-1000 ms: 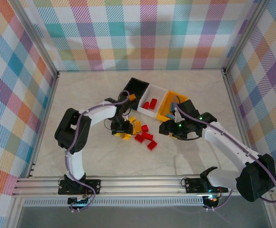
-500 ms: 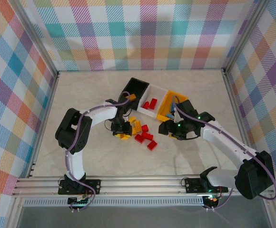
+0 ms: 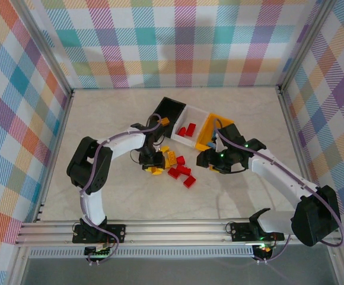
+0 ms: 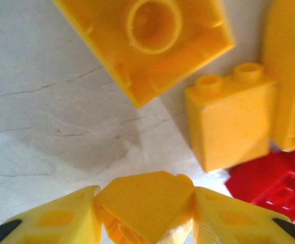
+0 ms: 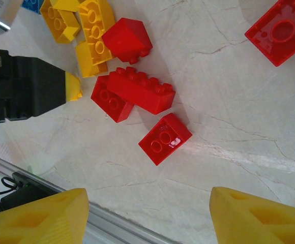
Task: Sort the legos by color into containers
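Observation:
In the left wrist view my left gripper point(image 4: 144, 221) is shut on a yellow lego point(image 4: 142, 198) just above the table. Beside it lie other yellow legos point(image 4: 157, 40) and a red one point(image 4: 272, 178). From above, that gripper point(image 3: 153, 165) sits at the left edge of the lego pile point(image 3: 175, 165). My right gripper point(image 3: 209, 161) hovers open to the right of the pile, in front of the yellow container point(image 3: 206, 132). Its wrist view shows the open gripper point(image 5: 147, 218) over bare table, short of several red legos point(image 5: 165, 138). The black container point(image 3: 173, 107) and yellow container adjoin the white one.
Red bricks lie in the white bin point(image 3: 187, 130), and an orange brick point(image 3: 164, 122) rests by the black bin's front rim. The metal rail point(image 3: 172, 228) runs along the near table edge. Checkered walls enclose the table on three sides.
My left gripper has closed on the yellow lego at the pile's left edge. The right arm has drifted slightly left toward the pile, still open.

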You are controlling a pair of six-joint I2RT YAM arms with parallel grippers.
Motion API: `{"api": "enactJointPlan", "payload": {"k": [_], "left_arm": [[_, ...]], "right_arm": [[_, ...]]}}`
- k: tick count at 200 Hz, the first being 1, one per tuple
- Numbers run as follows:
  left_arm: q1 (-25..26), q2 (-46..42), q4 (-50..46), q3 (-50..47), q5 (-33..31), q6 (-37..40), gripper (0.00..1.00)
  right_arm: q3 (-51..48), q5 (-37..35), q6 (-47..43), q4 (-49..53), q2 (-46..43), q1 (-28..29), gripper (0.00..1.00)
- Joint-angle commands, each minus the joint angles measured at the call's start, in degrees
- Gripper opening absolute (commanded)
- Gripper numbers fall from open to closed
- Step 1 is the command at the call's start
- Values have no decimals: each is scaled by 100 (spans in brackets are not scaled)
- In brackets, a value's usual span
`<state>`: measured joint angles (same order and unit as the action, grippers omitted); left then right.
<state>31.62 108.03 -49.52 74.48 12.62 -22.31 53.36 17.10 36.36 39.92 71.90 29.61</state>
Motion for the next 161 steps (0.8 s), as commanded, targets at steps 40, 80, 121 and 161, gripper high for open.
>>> {"api": "enactJointPlan", "payload": {"k": [40, 80, 121, 161], "left_arm": [[-649, -91, -653, 1663, 357, -148, 43], [-1036, 778, -929, 3310, 389, -126, 44], [-1131, 2016, -1124, 4908, 373, -139, 44], [-1131, 2929, -1209, 5979, 449, -164, 46]], "right_arm": [[84, -89, -226, 296, -255, -51, 66], [11, -71, -133, 375, -394, -62, 66], [-69, -56, 44, 586, -629, -56, 66], [-115, -154, 125, 883, -834, -59, 66]]}}
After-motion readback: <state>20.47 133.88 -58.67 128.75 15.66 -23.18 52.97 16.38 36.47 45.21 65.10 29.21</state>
